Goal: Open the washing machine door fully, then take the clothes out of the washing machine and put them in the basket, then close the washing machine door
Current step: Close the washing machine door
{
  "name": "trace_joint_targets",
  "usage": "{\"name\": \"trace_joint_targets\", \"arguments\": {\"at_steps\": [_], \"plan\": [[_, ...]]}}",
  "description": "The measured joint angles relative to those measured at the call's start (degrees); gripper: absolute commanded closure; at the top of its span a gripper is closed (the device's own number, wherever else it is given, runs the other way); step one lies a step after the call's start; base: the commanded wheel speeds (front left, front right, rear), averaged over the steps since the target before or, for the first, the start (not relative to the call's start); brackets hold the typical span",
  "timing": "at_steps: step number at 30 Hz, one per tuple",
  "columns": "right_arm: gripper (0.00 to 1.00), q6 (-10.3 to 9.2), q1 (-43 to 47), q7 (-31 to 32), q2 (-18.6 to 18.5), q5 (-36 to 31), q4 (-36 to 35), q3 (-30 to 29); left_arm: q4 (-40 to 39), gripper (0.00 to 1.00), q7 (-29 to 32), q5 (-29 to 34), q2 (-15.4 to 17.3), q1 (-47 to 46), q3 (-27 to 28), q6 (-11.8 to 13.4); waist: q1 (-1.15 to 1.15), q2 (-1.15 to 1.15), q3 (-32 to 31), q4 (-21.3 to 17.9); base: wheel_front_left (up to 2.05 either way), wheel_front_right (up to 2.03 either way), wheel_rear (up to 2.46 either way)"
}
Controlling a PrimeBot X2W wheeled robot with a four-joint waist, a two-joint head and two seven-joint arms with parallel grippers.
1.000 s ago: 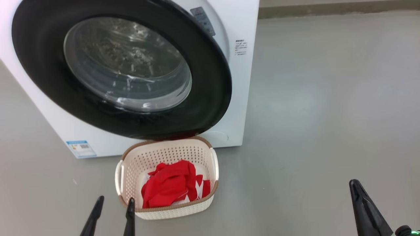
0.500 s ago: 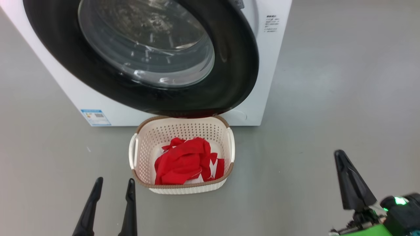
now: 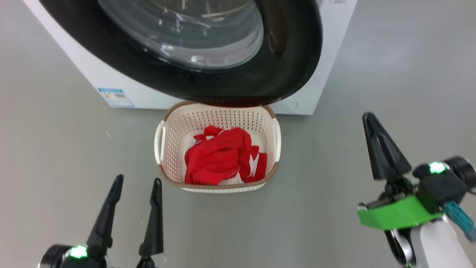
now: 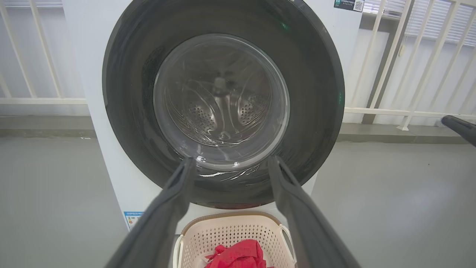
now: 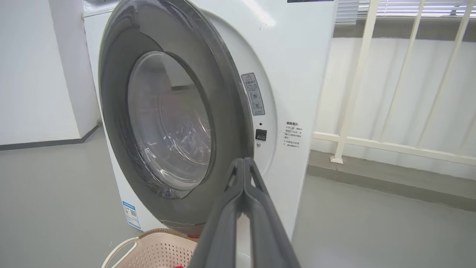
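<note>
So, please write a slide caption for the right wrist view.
Shut right fingers before the ajar washing machine door, basket below.

Bright, even light; window blinds [image 4: 438, 22] far right glow. Faint shadows on the floor [image 3: 390, 74]. White glare streaks the washing machine door [image 3: 290, 56] glass. Near left gripper [image 4: 231, 160] fingers [image 4: 160, 223] are soft; railing [image 4: 386, 74] bars splay at edges.

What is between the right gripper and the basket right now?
Only bare grey floor lies between the right gripper and the basket, as the head view shows.

clothes [image 3: 223, 156] in basket [image 3: 219, 117] before washing machine [image 3: 130, 93]
</note>
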Motion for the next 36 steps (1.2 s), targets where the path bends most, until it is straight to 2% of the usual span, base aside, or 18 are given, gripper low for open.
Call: {"name": "trace_joint_targets", "arguments": {"at_steps": [8,17,26,36], "plan": [[1.0,0.0,-11.0,0.0,-0.6,-2.7,5.3,3.0,-0.8,0.0,-0.2,0.1,-1.3,-3.1,0.0,-1.6,0.0,0.0,4.7,1.2,0.0,0.0,0.0],[1.0,0.0,-20.6,0.0,-1.0,-3.7,10.8,3.4,-0.9,0.0,-0.2,0.6,-3.3,-5.2,0.3,-3.3,0.0,0.0,8.5,3.2,0.0,0.0,0.0],[1.0,0.0,-27.3,0.0,-2.6,-3.6,15.2,4.2,-0.9,0.0,-0.2,1.7,-4.5,-6.3,0.6,-4.5,0.0,0.0,10.9,5.1,0.0,0.0,0.0],[1.0,0.26,-32.2,-0.1,-2.8,-3.6,17.1,1.8,-0.8,0.0,-0.2,2.2,-5.5,-6.7,0.9,-5.5,0.0,0.0,12.7,5.6,0.0,0.0,0.0]]}}
